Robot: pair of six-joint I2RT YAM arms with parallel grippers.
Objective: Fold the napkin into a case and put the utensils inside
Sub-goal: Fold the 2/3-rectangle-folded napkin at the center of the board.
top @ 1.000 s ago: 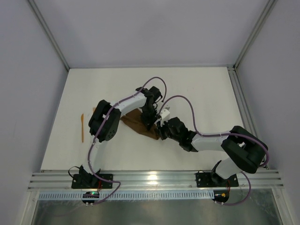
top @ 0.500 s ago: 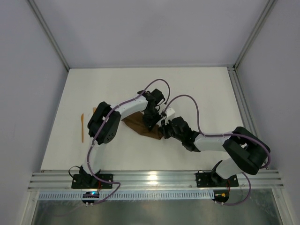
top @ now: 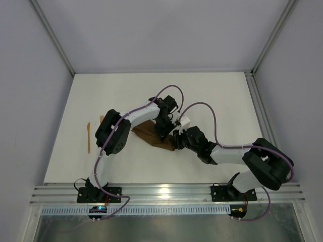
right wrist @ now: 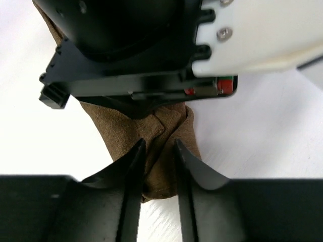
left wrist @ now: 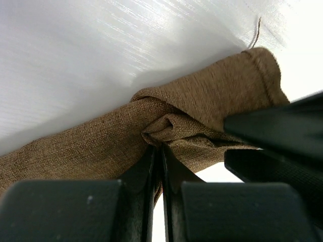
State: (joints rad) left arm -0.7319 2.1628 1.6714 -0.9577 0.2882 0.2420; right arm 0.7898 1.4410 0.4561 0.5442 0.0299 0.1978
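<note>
Left fingers [left wrist: 144,174] clenched on a napkin [left wrist: 91,146] fold, right fingers [right wrist: 132,169] slightly parted astride its end

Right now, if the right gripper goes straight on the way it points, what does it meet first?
Likely the napkin just ahead of the right gripper, then the left gripper pinching it; depth is unclear.
</note>
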